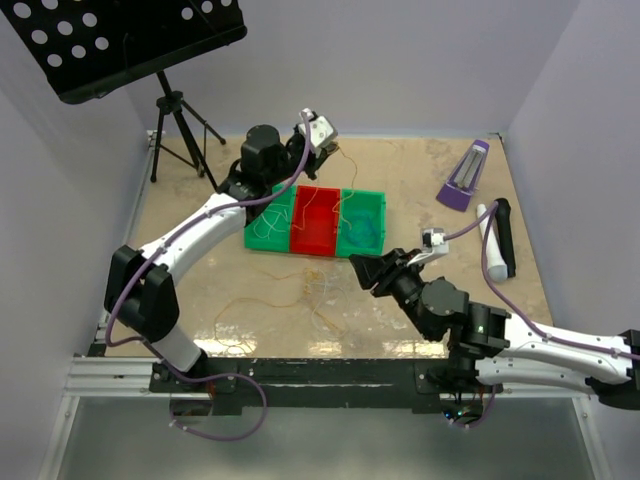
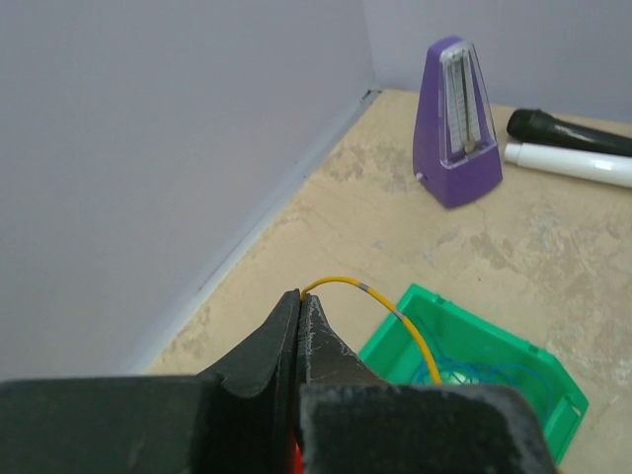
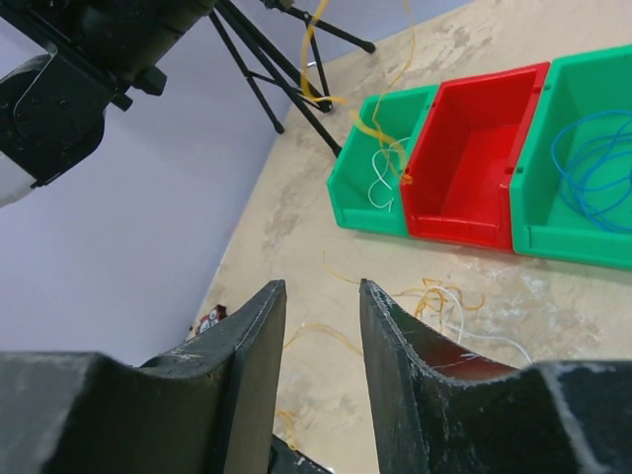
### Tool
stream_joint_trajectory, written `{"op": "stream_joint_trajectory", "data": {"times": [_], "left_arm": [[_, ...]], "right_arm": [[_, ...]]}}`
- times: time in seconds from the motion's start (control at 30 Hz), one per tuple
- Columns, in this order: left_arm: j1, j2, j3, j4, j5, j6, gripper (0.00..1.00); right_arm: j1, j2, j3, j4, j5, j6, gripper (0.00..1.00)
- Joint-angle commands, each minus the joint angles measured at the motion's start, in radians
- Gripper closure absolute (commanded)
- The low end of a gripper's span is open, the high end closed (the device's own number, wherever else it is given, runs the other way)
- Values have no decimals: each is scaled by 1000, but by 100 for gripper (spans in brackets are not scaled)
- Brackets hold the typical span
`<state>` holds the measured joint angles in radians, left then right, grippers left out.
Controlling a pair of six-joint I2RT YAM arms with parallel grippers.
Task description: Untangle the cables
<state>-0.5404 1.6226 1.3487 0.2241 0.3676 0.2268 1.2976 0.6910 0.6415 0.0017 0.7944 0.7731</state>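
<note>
My left gripper (image 1: pixel 329 141) is raised above the back of the bins and is shut on the yellow-orange cable (image 2: pixel 395 308), which arcs from the closed tips (image 2: pixel 299 293) down toward the bins. It hangs as loose strands over the right green bin. The blue-teal cable (image 3: pixel 592 158) lies coiled in the right green bin (image 1: pixel 375 208). A white cable (image 3: pixel 379 184) lies in the left green bin (image 1: pixel 262 236). A yellow and white tangle (image 1: pixel 312 282) lies on the table in front of the bins. My right gripper (image 3: pixel 321 294) is open and empty, near the tangle.
A red bin (image 1: pixel 314 222) sits between the green ones. A purple metronome (image 1: pixel 463 176) and black and white cylinders (image 1: pixel 496 238) lie at the right. A music stand with tripod (image 1: pixel 178 125) stands at the back left. Walls enclose the table.
</note>
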Motion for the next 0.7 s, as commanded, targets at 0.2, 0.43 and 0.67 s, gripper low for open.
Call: {"op": "stream_joint_trajectory", "data": {"times": [0.2,0.43,0.67], "left_arm": [[2,63,77,83,42,-58,100],[19,94,-34,129,64,-87,100],[62,103,-101,77,99,-43,100]], "right_arm": [[3,36,112,105,61,-139,57],[5,80,194,146,106,-236,54],[-38,151,228,167,106,-311,42]]}}
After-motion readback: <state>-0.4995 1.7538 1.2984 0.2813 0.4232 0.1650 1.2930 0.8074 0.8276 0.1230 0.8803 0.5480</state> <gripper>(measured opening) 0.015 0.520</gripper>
